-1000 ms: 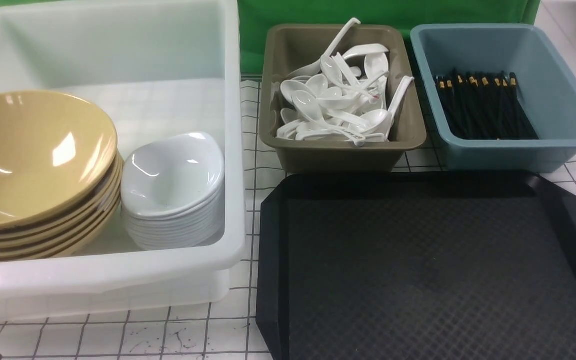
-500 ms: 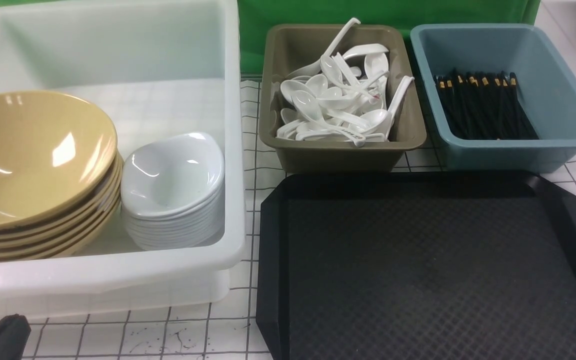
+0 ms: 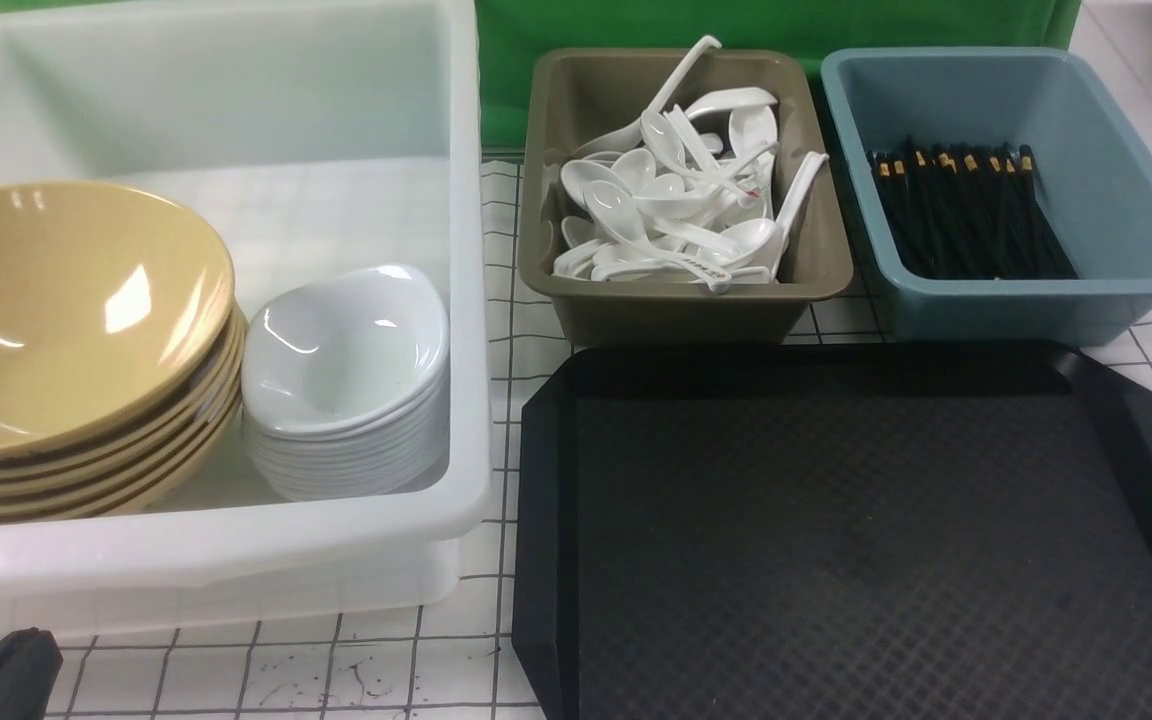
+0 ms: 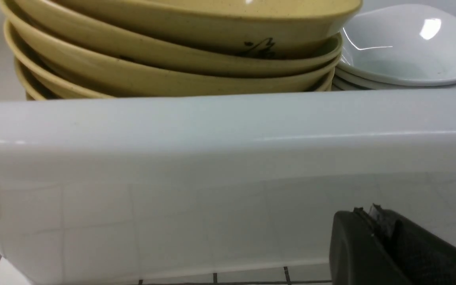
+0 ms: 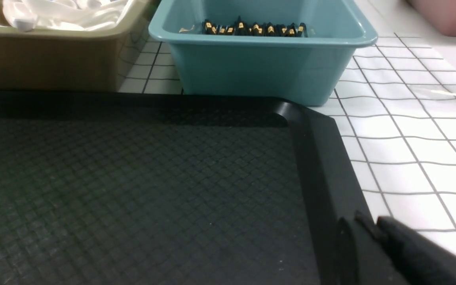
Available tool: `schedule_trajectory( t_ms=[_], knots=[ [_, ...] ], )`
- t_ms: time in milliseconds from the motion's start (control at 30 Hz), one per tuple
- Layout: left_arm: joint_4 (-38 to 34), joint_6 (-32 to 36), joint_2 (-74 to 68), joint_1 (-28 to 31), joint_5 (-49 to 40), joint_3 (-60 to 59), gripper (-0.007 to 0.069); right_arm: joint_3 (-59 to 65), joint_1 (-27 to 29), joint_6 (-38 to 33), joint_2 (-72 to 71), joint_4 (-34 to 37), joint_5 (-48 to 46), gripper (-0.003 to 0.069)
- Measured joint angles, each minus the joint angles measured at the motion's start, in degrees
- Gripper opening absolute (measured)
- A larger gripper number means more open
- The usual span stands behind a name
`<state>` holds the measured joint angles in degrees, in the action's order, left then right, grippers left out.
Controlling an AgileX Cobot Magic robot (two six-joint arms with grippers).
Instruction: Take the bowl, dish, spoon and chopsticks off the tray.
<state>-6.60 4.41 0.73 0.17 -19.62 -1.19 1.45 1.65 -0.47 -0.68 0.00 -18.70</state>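
- Tray [image 3: 836, 540], lower right of the front view: nothing lies on it; clearing looks complete.
- Bowl [image 3: 66, 310] tops the yellow stack in the white tub [image 3: 466, 300], left; dishes [image 3: 346, 360] stacked beside it.
- Spoons [image 3: 676, 200] in the olive tub [image 3: 686, 310]; chopsticks [image 3: 966, 210] in the blue tub [image 3: 1136, 200]: sorted by kind.
- Left gripper [image 4: 374, 221]: fingers pressed together, holding nothing, outside the tub wall.
- Right gripper [image 5: 370, 229]: over the tray's rim, holding nothing; finger state cannot be told.
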Motion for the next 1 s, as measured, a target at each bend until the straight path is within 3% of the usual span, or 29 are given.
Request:
schedule_trajectory(
  t_ms=[1000],
  knots=[
    [0.0, 0.0, 0.0, 0.0, 0.2, 0.0, -0.0006, 0.0, 0.0, 0.0, 0.0, 0.0, 0.0, 0.0140]
  ],
)
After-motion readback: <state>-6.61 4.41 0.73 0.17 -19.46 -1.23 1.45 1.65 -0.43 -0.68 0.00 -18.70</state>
